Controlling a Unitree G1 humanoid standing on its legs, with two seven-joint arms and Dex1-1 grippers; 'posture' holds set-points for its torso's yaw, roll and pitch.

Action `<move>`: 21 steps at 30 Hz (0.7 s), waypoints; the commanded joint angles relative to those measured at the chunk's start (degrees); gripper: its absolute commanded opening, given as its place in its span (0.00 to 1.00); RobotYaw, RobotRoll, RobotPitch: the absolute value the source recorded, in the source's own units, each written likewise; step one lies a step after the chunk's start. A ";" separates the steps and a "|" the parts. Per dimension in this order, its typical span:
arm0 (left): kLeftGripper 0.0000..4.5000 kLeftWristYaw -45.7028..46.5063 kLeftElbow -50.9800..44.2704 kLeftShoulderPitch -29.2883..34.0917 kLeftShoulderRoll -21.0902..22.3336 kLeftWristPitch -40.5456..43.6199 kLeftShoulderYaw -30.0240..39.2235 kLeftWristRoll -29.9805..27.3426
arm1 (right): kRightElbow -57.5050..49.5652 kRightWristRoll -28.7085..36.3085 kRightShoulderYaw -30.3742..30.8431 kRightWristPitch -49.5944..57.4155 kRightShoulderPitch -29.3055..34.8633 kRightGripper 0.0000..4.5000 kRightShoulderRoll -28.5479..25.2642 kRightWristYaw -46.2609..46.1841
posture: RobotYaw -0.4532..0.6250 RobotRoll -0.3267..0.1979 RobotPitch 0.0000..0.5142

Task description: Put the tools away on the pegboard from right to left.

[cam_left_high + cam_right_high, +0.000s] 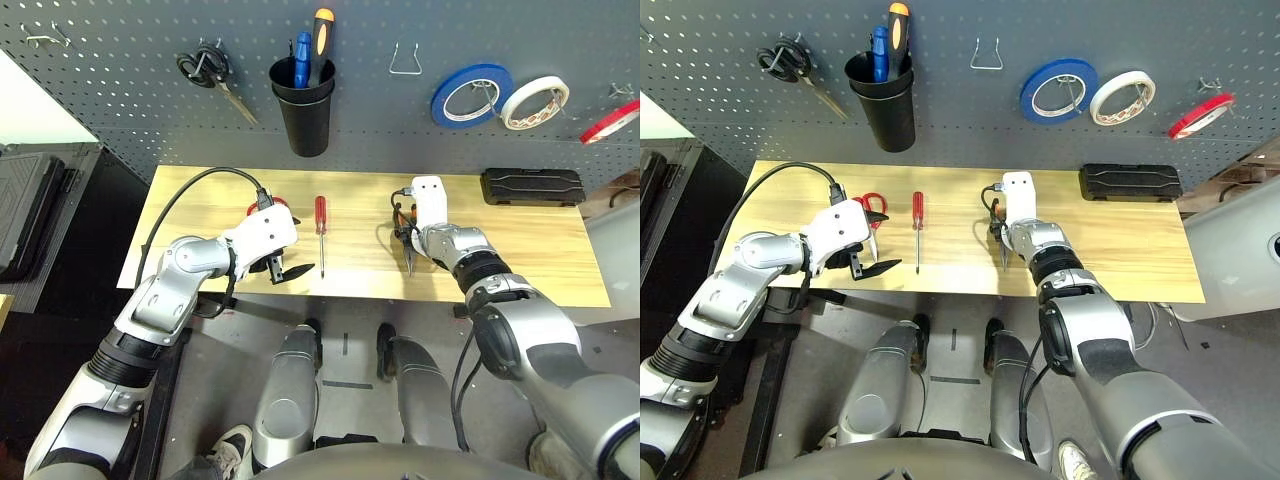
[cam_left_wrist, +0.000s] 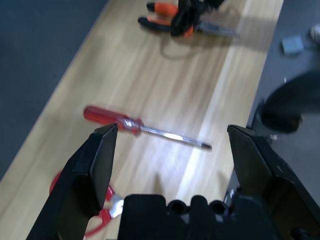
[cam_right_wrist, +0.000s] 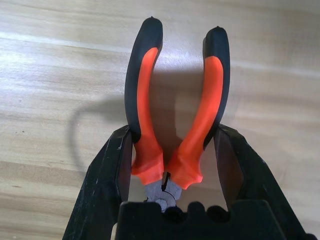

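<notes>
Orange-and-black pliers (image 3: 207, 107) lie on the bench (image 1: 550, 250), between the fingers of the right hand (image 3: 175, 130), which have closed on the handles. With the red tape (image 1: 1195, 114) already hung at the pegboard's (image 1: 350, 105) right, they appear next in order. The open left hand (image 2: 172, 128) faces the screwdriver (image 2: 102, 116), just beyond its fingertips.
</notes>
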 commanded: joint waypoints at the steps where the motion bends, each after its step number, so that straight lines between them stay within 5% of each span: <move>1: 1.00 -0.38 -1.70 1.95 -0.55 -1.85 2.77 -3.06 | -7.89 -1.84 2.35 -1.72 3.88 0.59 -2.54 4.06 | 0.73 0.62 0.58; 9: 1.00 1.13 -7.61 4.17 -5.13 -3.06 11.36 -13.90 | -29.27 -2.11 4.71 -11.29 14.76 0.59 -7.96 13.39 | 0.74 0.62 0.55; 21: 1.00 6.76 -16.20 1.02 -7.91 4.18 18.99 -27.17 | -39.99 -0.28 3.39 -25.60 23.27 0.59 -11.42 21.04 | 0.74 0.62 0.51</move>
